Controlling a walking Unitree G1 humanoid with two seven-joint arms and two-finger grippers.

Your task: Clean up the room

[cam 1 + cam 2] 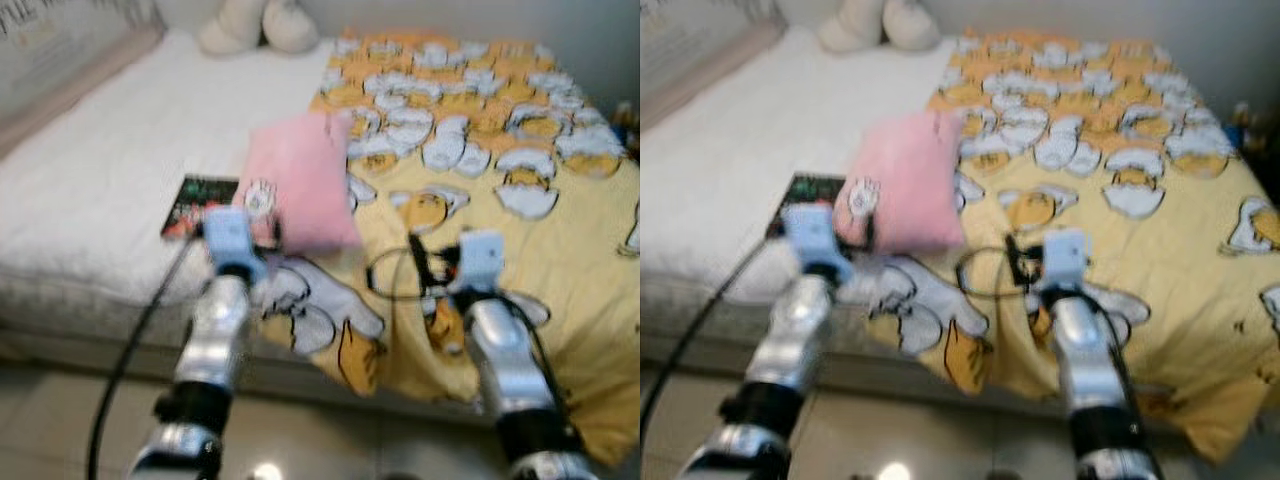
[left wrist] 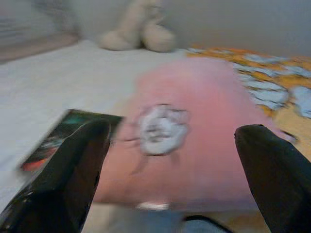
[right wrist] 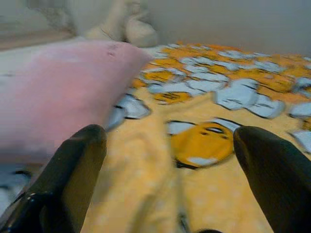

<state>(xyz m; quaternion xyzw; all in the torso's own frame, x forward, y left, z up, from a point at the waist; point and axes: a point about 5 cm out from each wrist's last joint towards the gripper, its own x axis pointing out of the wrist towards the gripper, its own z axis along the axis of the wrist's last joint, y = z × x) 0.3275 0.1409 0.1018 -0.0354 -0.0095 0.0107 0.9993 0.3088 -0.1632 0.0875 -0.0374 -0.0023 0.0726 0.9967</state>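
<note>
The pink pillow (image 1: 300, 182) lies on the bed (image 1: 110, 190), at the border between the white sheet and the yellow cartoon-print blanket (image 1: 520, 220). Its long axis runs away from the robot, toward the head of the bed, where a cream plush toy (image 1: 258, 25) sits. The near short edge of the pillow points at the robot.

The left gripper (image 2: 167, 165) is directly in front of this near edge. In the left wrist view its two black fingers (image 2: 73, 170) are spread wide, with nothing between them, and the pillow with its small white patch stands in the middle of the gap. I cannot tell if the fingers touch the pillow already; they look just short of it. A dark book (image 1: 198, 205) lies flat on the sheet, just beside the pillow on its left side, partly under it.

The right gripper (image 3: 170, 179) is also spread wide and empty. It hovers over the yellow blanket, and the pillow is off to its left side.

So the left arm is the nearer one, in my judgement. A straight move forward would bring the pillow's edge between its fingers.
</note>
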